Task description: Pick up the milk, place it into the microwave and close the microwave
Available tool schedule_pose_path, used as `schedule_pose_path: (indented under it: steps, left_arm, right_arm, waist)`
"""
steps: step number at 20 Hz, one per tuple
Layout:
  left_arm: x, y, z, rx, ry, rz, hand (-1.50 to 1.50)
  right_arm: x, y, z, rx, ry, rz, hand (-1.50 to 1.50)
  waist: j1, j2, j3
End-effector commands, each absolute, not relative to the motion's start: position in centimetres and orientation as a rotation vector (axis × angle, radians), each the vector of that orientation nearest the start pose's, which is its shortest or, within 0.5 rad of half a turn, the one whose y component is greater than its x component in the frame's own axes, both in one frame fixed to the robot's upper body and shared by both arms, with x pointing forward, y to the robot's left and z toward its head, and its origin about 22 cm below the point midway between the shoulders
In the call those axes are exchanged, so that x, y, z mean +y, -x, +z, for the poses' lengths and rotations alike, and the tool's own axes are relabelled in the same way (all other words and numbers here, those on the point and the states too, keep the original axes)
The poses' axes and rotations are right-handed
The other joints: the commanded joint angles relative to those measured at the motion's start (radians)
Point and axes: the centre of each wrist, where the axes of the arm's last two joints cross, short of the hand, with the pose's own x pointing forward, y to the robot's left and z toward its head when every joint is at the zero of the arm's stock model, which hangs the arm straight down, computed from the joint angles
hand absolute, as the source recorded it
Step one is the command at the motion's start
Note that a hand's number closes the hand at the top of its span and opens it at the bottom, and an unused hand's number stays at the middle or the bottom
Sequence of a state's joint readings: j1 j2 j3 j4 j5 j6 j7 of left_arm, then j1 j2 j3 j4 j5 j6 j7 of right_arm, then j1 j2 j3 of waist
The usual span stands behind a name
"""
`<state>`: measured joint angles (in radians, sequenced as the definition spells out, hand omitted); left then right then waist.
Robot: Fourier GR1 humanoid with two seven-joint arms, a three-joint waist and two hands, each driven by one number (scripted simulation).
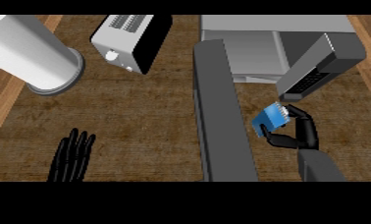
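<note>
The milk [271,117] is a small blue carton, tilted and held off the counter just in front of the microwave. My right hand [299,128] is shut on it, fingers and thumb curled round its right side. The microwave [250,53] stands at the back right, its cavity showing pale grey inside. Its open door [221,115] sticks out toward me as a long dark grey slab, directly left of the carton. My left hand [72,156] rests open at the lower left, fingers up, far from the milk.
A grey toaster [130,41] with a black side sits at the back centre-left. A large white cylinder [39,61] stands upright at the far left. The microwave's dark control panel [319,70] juts out right above my right hand.
</note>
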<state>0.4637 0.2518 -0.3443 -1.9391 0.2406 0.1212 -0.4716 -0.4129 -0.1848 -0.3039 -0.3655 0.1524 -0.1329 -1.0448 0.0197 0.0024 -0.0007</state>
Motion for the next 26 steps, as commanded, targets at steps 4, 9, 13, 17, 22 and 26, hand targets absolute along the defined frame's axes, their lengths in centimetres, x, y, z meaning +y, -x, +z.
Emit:
schedule_pose_path:
  steps: [4,9,13,17,22,26]
  left_arm:
    - [23.9,-12.6,1.8,-1.89,0.153,0.055,-1.5]
    - [25.6,-11.8,-0.1,-1.875,0.127,0.076,-1.5]
    - [25.3,-10.4,0.2,-1.869,0.134,0.085,-1.5]
    - [25.3,-11.2,-0.4,-1.862,0.132,0.088,-1.5]
    - [24.1,-10.8,0.6,-1.871,0.146,0.063,-1.5]
    - [26.4,-11.8,-0.7,-1.877,0.129,0.083,-1.5]
  right_arm:
    - [-28.5,-26.4,-15.0,-1.912,0.208,0.118,1.5]
    - [-25.6,-29.7,-12.6,-1.964,0.162,0.101,1.5]
    - [-23.3,-30.1,-11.4,-1.979,0.154,0.094,1.5]
    - [-21.7,-30.3,-11.0,-1.988,0.286,0.121,1.5]
    - [-22.1,-31.7,-9.6,-1.958,0.318,0.119,1.5]
    - [-21.0,-34.9,-6.8,-1.924,0.396,0.115,1.5]
  waist:
    - [-0.004,0.001,0.002]
    - [-0.011,-0.002,0.001]
    - [-0.015,-0.006,0.0]
    - [-0.014,-0.003,0.0]
    - [-0.011,-0.003,0.001]
    - [-0.008,-0.001,0.001]
